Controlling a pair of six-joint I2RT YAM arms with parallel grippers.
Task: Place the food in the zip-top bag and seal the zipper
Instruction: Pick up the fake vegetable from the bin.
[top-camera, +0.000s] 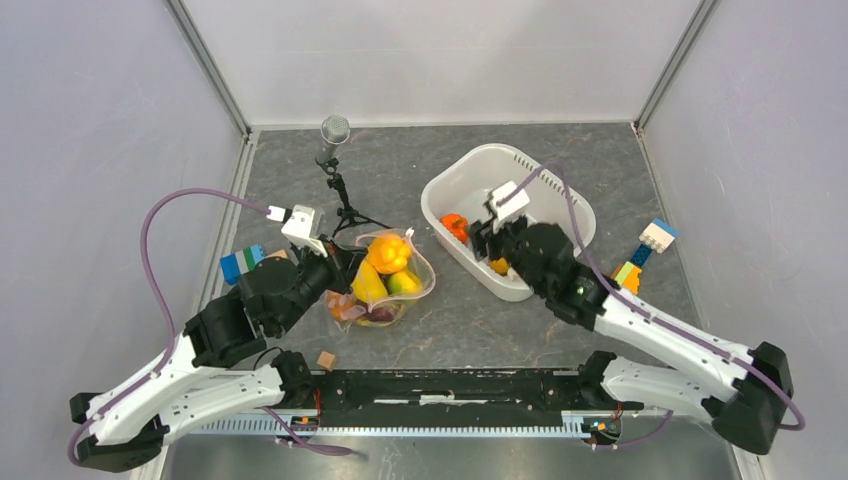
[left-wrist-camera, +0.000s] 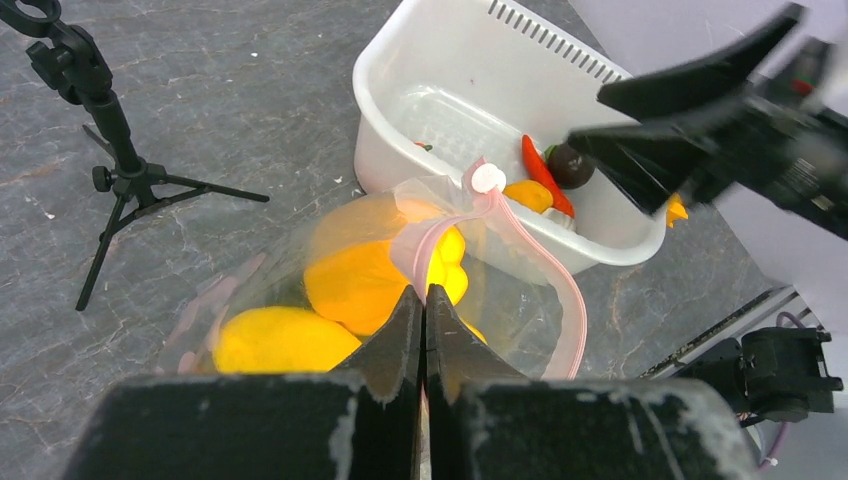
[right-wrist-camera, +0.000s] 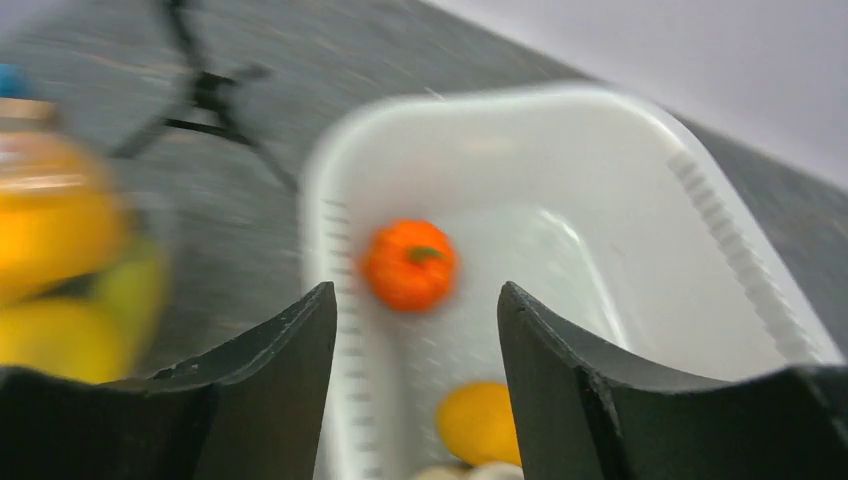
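Note:
The clear zip-top bag (top-camera: 420, 268) lies mid-table, holding an orange piece (top-camera: 388, 252), a yellow fruit (top-camera: 367, 284), a green one (top-camera: 404, 283) and a maroon one (top-camera: 381, 314). My left gripper (top-camera: 343, 264) is shut on the bag's pink zipper strip; in the left wrist view the closed tips (left-wrist-camera: 422, 296) pinch the strip (left-wrist-camera: 574, 300), holding the mouth up. My right gripper (top-camera: 481, 236) is open and empty over the white tub (top-camera: 438, 189). In the right wrist view its tips (right-wrist-camera: 417, 302) frame an orange toy (right-wrist-camera: 410, 265) and a yellow one (right-wrist-camera: 478, 422) in the tub.
The tub (left-wrist-camera: 385, 150) also holds a red piece (left-wrist-camera: 540, 168) and a dark maroon one (left-wrist-camera: 571, 165). A small tripod (top-camera: 337, 180) stands behind the bag. Block stacks sit at left (top-camera: 243, 263) and right (top-camera: 646, 250). A small brown cube (top-camera: 325, 360) lies near the front rail.

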